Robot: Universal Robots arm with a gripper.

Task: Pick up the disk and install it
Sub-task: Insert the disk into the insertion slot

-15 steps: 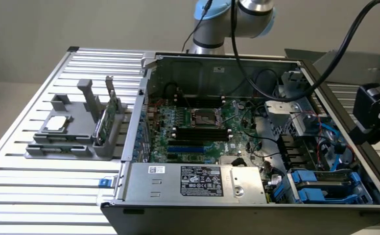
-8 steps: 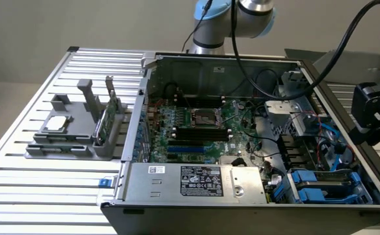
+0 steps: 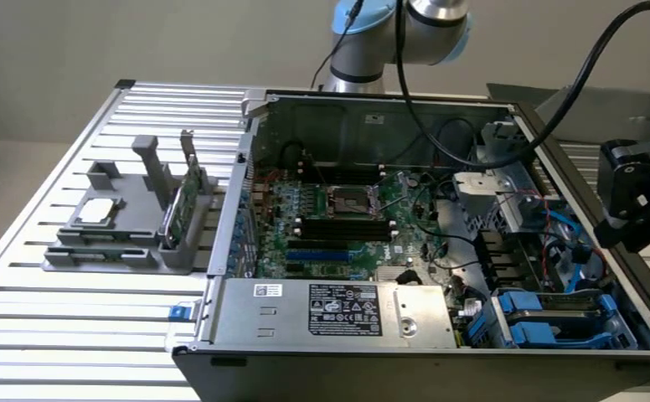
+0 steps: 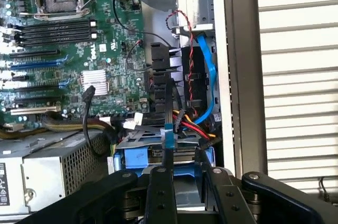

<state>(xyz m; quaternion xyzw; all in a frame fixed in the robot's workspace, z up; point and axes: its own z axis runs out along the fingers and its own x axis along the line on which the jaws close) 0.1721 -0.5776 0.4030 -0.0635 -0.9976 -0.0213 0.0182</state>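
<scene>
The gripper [image 4: 186, 182] has its fingers [image 4: 161, 197] drawn about halfway together, holding nothing. In the wrist view a thin dark strip with a blue patch shows ahead of the fingers, closer to one finger than the other. At its near end lies a blue bay [image 4: 132, 158] with a grey plate on top. Red, yellow and black wires [image 4: 193, 123] bunch beside the strip. To one side of the fingers sits the motherboard [image 4: 68, 49]. To the other side are the case wall [image 4: 232, 76] and, beyond it, the slatted table [image 4: 296, 76].

The exterior view adds the wider scene. The arm [image 3: 404, 33] rises behind the open case [image 3: 358, 373], and its black head [image 3: 638, 188] hangs over the case's edge on the exterior view's right, above the bay [image 3: 549, 314]. Well apart from the fingers, across the case on the exterior view's left, a grey fixture [image 3: 124, 226] holds a square chip [image 3: 96, 211] and an upright green card [image 3: 185, 197].
</scene>
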